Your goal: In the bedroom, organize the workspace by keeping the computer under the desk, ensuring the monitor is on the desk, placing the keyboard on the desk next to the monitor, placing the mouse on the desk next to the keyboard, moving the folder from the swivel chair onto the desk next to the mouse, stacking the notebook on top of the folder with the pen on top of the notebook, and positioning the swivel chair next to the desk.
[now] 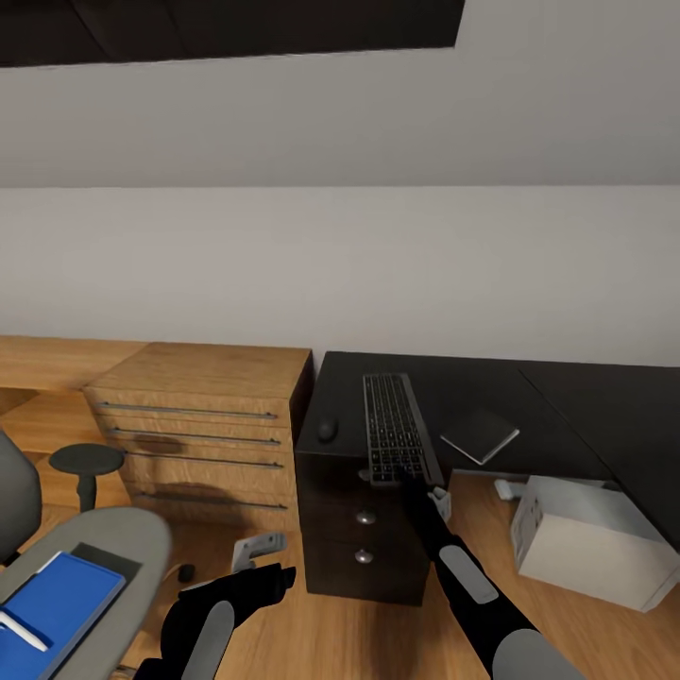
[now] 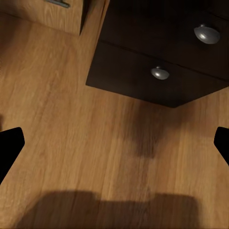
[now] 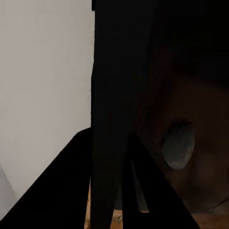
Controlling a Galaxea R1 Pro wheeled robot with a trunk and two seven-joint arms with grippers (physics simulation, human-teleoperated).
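Observation:
The black keyboard (image 1: 390, 430) lies lengthwise on the black desk (image 1: 567, 397), its near end over the front edge. My right gripper (image 1: 410, 480) is shut on that near end; in the right wrist view the keyboard (image 3: 110, 95) is a dark slab between the fingers (image 3: 71, 191). The mouse (image 1: 327, 430) sits left of the keyboard and the dark notebook (image 1: 480, 434) to its right. The white computer (image 1: 590, 538) stands on the floor at the desk's edge. On the swivel chair (image 1: 123, 534), the blue folder (image 1: 57, 604) carries the white pen (image 1: 21, 631). My left gripper (image 1: 269, 567) hangs open above the floor. The monitor is out of view.
A wooden drawer cabinet (image 1: 203, 434) stands left of the desk, against its black drawer unit (image 1: 364, 538), whose knobs (image 2: 160, 72) face me. Small white parts sit on my grippers. The chair's black armrest (image 1: 85, 461) rises near the cabinet.

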